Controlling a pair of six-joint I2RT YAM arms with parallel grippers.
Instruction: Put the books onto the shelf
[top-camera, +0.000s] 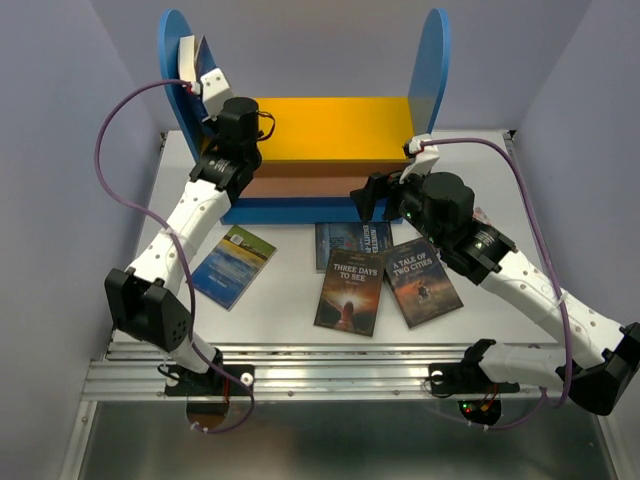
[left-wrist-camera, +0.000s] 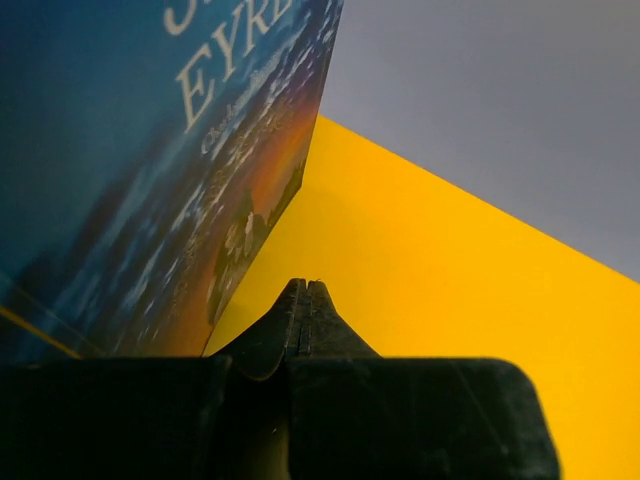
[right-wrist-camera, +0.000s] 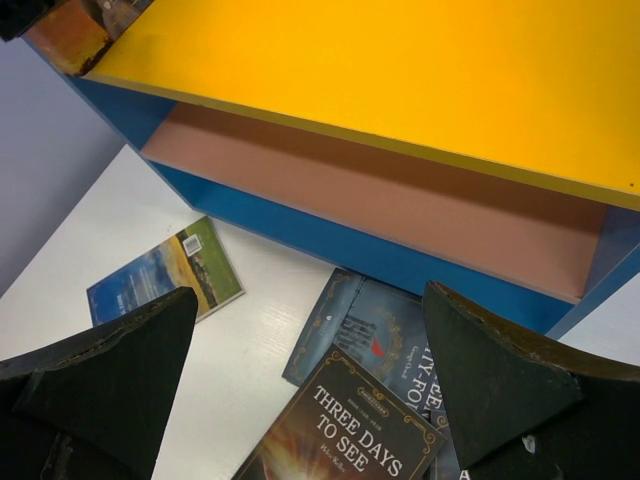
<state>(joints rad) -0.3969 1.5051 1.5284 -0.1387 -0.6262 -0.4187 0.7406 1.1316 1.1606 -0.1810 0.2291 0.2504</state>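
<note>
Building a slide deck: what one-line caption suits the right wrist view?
Open right gripper faces the shelf; Three Days to See lies flat on the table below.

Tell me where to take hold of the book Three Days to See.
Probably its far short edge: Three Days to See lies flat, but that edge rests on the dark blue book, so it seems slightly raised. Come from the shelf side, one finger sliding beneath.
</note>
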